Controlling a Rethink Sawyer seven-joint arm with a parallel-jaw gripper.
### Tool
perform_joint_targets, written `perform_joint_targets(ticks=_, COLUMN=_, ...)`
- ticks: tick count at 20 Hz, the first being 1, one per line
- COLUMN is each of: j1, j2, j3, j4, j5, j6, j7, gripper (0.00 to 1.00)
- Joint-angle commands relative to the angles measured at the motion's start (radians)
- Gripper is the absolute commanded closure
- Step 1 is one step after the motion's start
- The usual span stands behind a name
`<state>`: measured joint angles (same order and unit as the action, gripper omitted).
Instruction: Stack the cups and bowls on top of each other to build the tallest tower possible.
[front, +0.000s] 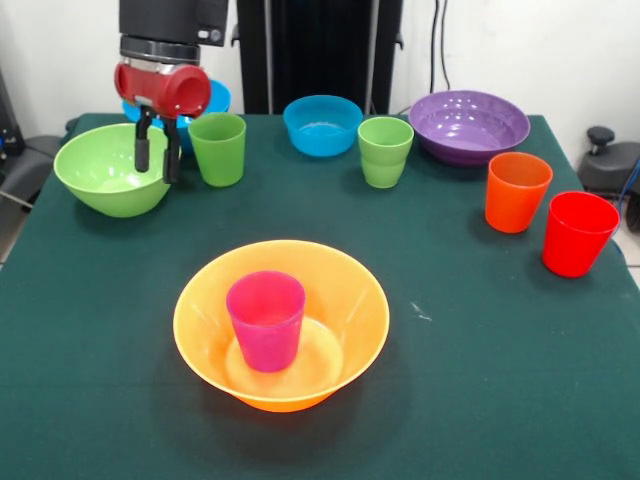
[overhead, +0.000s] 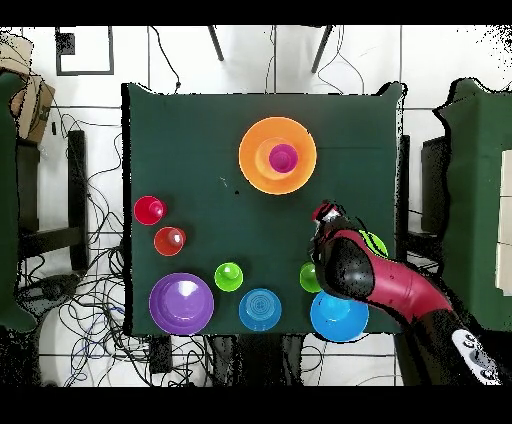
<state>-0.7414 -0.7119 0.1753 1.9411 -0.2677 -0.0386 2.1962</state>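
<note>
Sitting nearest the front camera, the big orange bowl rests upright on the green table with the pink cup standing upright inside it, on the bowl's floor; from overhead the same pair shows as an orange ring with the pink cup a little off centre in it. Taking the orange bowl as the clock centre in the front view, the red cup stands at about 2 o'clock near the table's edge, and the orange cup just beside it, a little farther back; the two are close but apart. Farther still, at 1 o'clock, a lime green cup stands alone, and the wide purple bowl lies behind and to the side of it. At 12 o'clock, toward the far edge, sits a blue bowl. At 11 o'clock the second green cup stands upright, and at 10 o'clock the green bowl sits near the table's side edge. Over that bowl's rim, on the side toward the green cup, hangs the gripper under the red arm; its two dark fingers point down with a narrow gap between them, and nothing is between them. Behind the arm, mostly hidden, another blue bowl shows at the far edge.
</note>
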Motion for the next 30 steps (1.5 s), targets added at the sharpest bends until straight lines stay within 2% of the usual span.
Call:
perform_joint_targets(ticks=1, j1=-0.023, j2=-0.010, j3=0.171, j4=0.049, j5=-0.075, j6=0.182, j7=-0.073, gripper=0.00)
perform_joint_targets(ticks=7, j1=-0.022, j2=0.016, j3=0.174, j4=0.044, j5=-0.098, j6=0.153, j7=-0.054, gripper=0.00)
perform_joint_targets(ticks=12, j1=0.024, j2=0.054, j3=0.121, j4=-0.006, j5=-0.113, j6=0.109, j7=-0.029, gripper=0.00)
perform_joint_targets(ticks=16, j1=0.028, j2=0.062, j3=0.113, j4=-0.019, j5=-0.119, j6=0.106, j7=-0.028, gripper=0.00)
perform_joint_targets(ticks=25, j1=0.000, j2=0.018, j3=0.113, j4=-0.033, j5=-0.125, j6=0.177, j7=-0.062, gripper=0.00)
perform_joint_targets(ticks=30, j1=-0.064, j2=-0.083, j3=0.163, j4=0.057, j5=-0.116, j6=0.223, j7=-0.083, gripper=0.00)
